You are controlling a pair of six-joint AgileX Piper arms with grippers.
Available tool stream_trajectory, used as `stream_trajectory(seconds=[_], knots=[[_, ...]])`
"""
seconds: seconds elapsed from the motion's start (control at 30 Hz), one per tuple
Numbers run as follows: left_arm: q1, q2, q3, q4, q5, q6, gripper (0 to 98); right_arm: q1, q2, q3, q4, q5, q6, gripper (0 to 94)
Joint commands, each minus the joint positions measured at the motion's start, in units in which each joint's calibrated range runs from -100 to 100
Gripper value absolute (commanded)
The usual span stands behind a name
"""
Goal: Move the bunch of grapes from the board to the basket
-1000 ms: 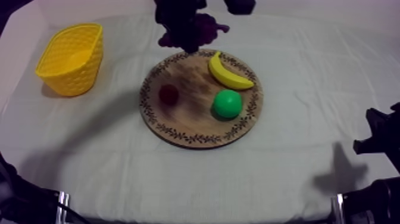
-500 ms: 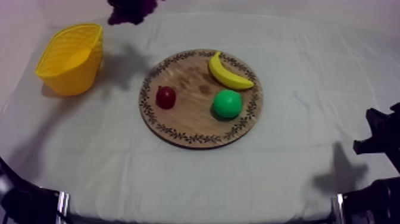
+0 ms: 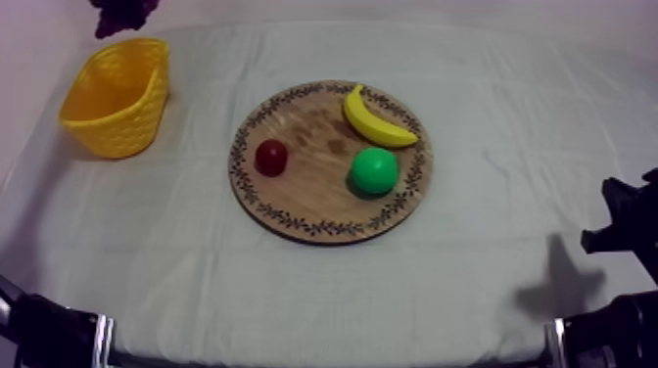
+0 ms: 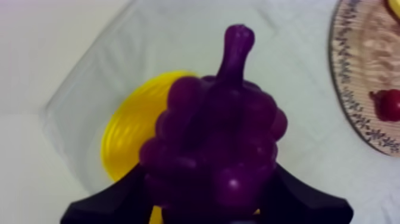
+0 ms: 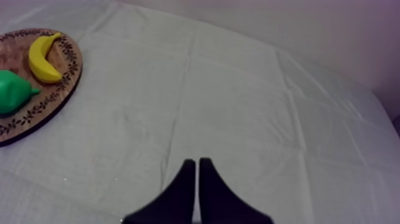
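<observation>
Because the bunch of grapes (image 4: 214, 149) goes in the yellow basket (image 4: 126, 140), my left end effector (image 4: 208, 199) holds it tight above.

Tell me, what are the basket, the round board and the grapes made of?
The yellow basket looks like moulded plastic: even bright colour, lattice wall. The round board looks like wood: brown grain, matte, dark leaf pattern round its rim. The bunch of grapes seems plastic or rubber: smooth, slightly shiny purple.
</observation>
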Motion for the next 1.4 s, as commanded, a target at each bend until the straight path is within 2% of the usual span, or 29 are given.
stream_trajectory(seconds=[0.0, 0.27, 0.57, 0.9, 1.37], knots=[[-1.9, -0.5, 0.5, -0.03, 0.0, 0.0, 46.7, 0.0, 0.0, 0.0, 0.0, 0.0, 0.0, 0.3], [-5.2, -2.0, 2.3, -0.07, 0.2, 0.3, 46.8, 0.0, 0.0, 0.0, 0.0, 0.0, 0.0, 0.3], [-5.9, 0.3, 4.0, 0.32, 0.7, 1.7, 48.2, 0.0, 0.0, 0.0, 0.0, 0.0, 0.0, 0.3], [-6.0, 4.8, 7.7, 2.67, -1.1, 2.8, 49.0, 0.0, 0.0, 0.0, 0.0, 0.0, 0.0, 0.3], [-6.9, 12.1, 10.8, 4.38, -5.7, 4.3, 49.4, 0.0, 0.0, 0.0, 0.0, 0.0, 0.0, 0.3]])
